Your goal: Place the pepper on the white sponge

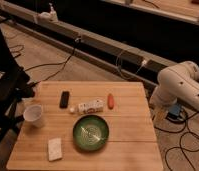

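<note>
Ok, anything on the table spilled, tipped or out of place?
Nothing stands out. The pepper lies beside the white bottle, the white sponge lies flat near the front-left corner, and the cup is upright. The gripper is in view below the arm at right.

pepper (110, 100) lies on the table (133, 145), well apart from the white sponge (55, 148) — gripper in view below the arm (180, 82) at right.

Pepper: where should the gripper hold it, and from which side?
Probably best to grip the pepper at its middle, across its narrow width, coming from above: it lies flat and elongated on the table. The gripper is in view, below the arm at the right.
</note>
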